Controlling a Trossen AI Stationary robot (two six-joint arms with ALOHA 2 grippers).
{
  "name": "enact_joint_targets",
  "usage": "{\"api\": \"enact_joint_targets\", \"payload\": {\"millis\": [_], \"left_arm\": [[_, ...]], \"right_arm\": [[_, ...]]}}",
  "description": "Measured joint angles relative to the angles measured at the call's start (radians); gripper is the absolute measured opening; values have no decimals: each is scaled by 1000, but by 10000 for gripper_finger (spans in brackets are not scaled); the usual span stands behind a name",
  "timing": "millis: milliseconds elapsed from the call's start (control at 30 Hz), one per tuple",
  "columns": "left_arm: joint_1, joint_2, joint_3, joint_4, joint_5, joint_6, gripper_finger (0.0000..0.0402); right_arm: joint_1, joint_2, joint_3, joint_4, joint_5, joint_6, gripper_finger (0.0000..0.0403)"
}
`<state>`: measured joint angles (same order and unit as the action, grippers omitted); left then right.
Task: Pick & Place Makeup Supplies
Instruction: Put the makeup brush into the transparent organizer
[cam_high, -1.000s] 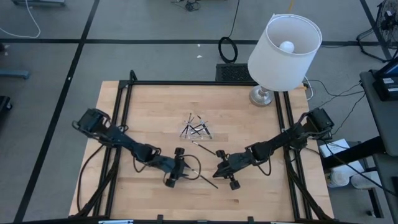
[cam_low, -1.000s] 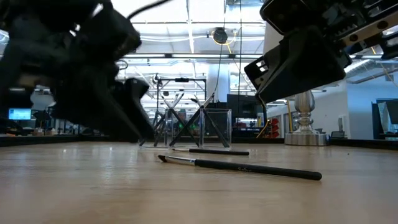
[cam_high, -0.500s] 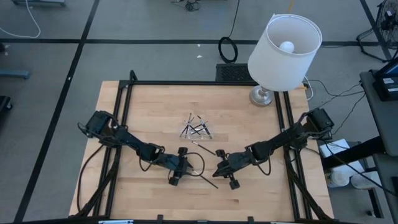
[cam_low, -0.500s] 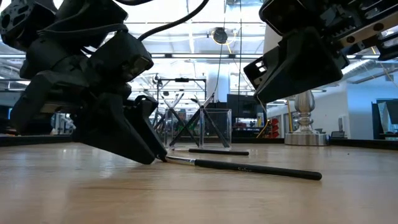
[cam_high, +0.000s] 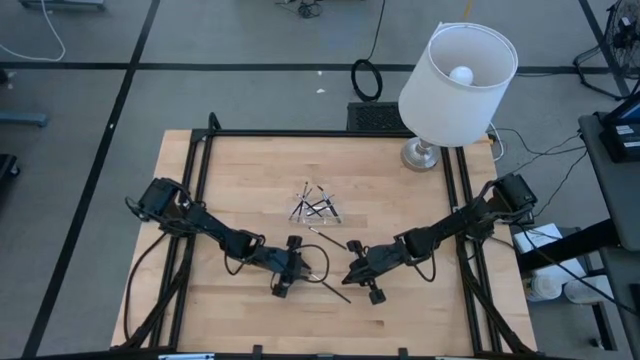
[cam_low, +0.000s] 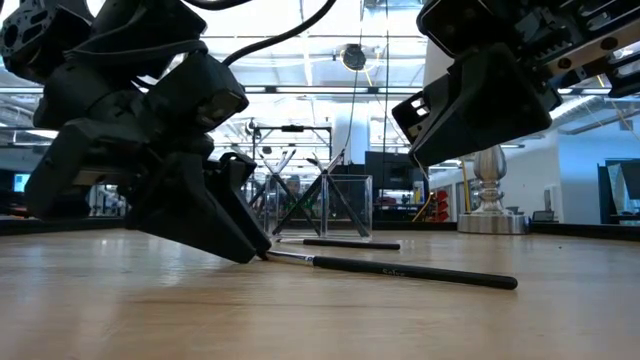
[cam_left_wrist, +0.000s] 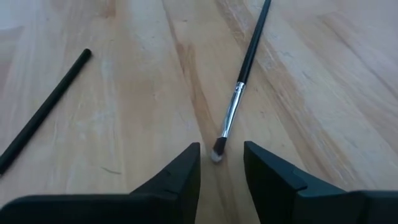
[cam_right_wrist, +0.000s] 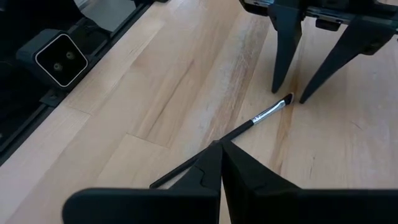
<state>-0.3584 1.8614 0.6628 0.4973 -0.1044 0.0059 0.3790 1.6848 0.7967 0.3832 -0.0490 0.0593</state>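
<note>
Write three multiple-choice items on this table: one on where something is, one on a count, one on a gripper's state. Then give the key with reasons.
1. Where is the brush tip of the makeup brush?
A. Between the left gripper's fingers
B. Inside the clear tray
C. Under the lamp

2. How many loose sticks lie on the table outside the tray?
A. None
B. Two
C. Five

3. How stands the right gripper?
A. Wide open
B. Shut on a brush
C. Shut, holding nothing

Key: 1 A, the tip sits in the gap between the fingers. 2 B, the brush and a black stick lie loose. 3 C, its fingers meet above the brush handle.
</note>
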Motion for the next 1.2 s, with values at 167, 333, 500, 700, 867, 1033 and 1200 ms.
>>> {"api": "enact_joint_targets", "payload": {"millis": [167, 333, 500, 700, 867, 1033, 1200], "left_arm": [[3, 15, 0, 12, -1, 0, 127], [12, 62, 0, 52, 11, -8, 126], [13, 77, 2, 56, 29, -19, 109], [14, 40, 2, 7, 68, -20, 80], [13, -1, 0, -63, 65, -35, 77], [13, 3, 0, -64, 52, -36, 76], [9, 3, 0, -65, 52, -21, 61]], "right_arm": [[0, 0, 0, 0, 0, 0, 0], [0, 0, 0, 0, 0, 0, 0], [0, 0, 0, -8, 0, 0, 0], [0, 0, 0, -15, -1, 0, 0], [0, 0, 0, -15, -1, 0, 0], [0, 0, 0, -15, -1, 0, 0], [0, 0, 0, -15, -1, 0, 0]]}}
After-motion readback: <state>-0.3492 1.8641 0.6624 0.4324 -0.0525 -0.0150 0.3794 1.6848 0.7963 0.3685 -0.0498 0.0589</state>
